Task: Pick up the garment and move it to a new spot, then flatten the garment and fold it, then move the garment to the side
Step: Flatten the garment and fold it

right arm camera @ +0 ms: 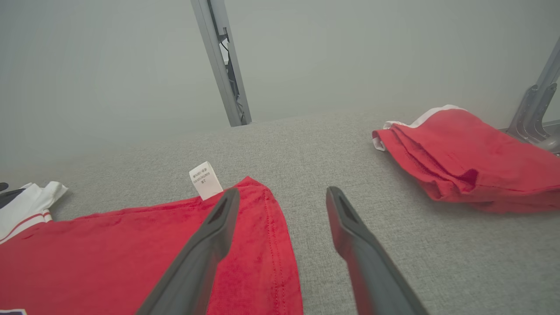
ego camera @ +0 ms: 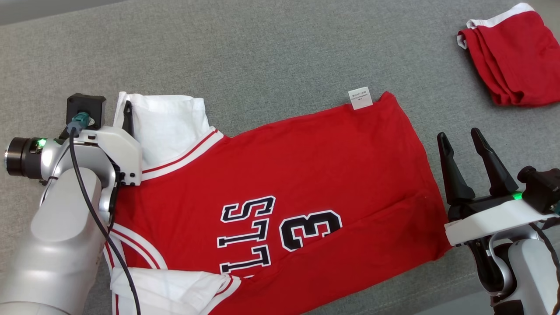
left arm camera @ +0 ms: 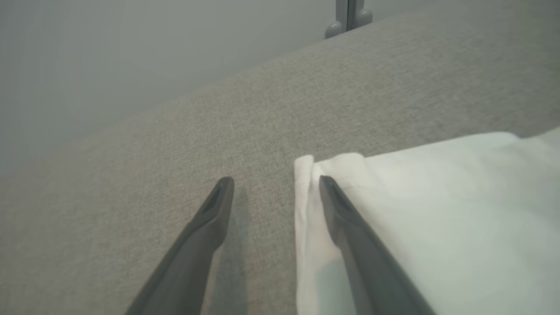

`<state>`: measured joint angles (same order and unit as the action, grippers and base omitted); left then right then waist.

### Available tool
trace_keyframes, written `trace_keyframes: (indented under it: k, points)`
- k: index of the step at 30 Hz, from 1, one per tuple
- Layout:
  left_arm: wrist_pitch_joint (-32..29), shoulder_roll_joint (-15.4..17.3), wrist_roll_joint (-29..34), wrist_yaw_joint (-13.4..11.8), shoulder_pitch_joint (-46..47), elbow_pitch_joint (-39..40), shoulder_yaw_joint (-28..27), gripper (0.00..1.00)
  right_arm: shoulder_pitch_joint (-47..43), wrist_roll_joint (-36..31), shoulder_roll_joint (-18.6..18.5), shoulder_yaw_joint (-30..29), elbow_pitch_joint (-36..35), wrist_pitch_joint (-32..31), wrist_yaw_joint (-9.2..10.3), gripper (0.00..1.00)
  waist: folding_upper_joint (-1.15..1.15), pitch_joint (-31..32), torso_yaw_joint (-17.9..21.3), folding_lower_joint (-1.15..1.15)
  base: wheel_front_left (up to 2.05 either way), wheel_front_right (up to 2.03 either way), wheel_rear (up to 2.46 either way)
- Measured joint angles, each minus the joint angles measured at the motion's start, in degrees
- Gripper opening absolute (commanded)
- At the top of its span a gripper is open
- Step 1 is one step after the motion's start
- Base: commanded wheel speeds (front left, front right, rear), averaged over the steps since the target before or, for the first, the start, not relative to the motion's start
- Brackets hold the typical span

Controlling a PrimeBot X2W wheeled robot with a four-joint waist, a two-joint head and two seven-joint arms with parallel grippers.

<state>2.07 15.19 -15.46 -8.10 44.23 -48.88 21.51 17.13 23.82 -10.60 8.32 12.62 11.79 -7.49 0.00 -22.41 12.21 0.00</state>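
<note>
The red jersey [ego camera: 280, 175] with white sleeves lies spread flat on the grey upholstered surface [ego camera: 262, 52], its white care label [ego camera: 360, 98] sticking out at the far edge. The left gripper [left arm camera: 275, 179] is spread wide and grips nothing, one finger over the white sleeve's [left arm camera: 437, 210] edge and the other over bare fabric. The right gripper [ego camera: 458, 135] hangs wide open and empty just beside the jersey's hem, and a folded red garment [ego camera: 512, 57] sits well apart at the far right.

Shows red jersey [ego camera: 306, 153] spread flat at centre, folded red garment [ego camera: 514, 61] at two o'clock, right gripper [ego camera: 458, 133] open at three o'clock.
</note>
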Motion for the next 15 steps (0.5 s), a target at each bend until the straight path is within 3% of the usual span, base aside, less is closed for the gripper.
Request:
trace_keyframes:
  k: [4, 6, 7, 15]
  points:
    - [0.6, 0.0, 0.0, 1.2, 1.6, -2.9, 0.6, 0.98, 0.4, 0.0, 0.2, 0.1, 0.5, 0.2, 0.0, 1.0, 0.0, -0.3, 0.0, 0.0, 0.0, 0.0, 0.0]
    - [0.8, -0.3, 0.0, 2.0, 2.4, -4.0, 1.0, 0.07, 0.5, 0.0, 0.2, 0.1, 0.7, 0.3, 0.0, 1.0, 0.0, -0.4, 0.0, 0.0, 0.0, 0.0, 0.0]
    - [1.0, -0.5, -0.1, 2.2, 2.8, -4.6, 1.1, 0.0, 0.6, 0.0, 0.2, 0.0, 0.8, 0.4, 0.0, 1.0, 0.0, -0.4, -0.1, 0.0, 0.0, 0.0, 0.0]
    - [6.0, -2.4, -1.1, 3.2, 3.8, -6.0, 1.1, 0.0, 1.7, -0.2, -1.0, -0.2, 1.5, 0.2, 0.0, 1.0, 0.0, 0.2, -2.0, 0.0, 0.0, 0.0, 0.0]
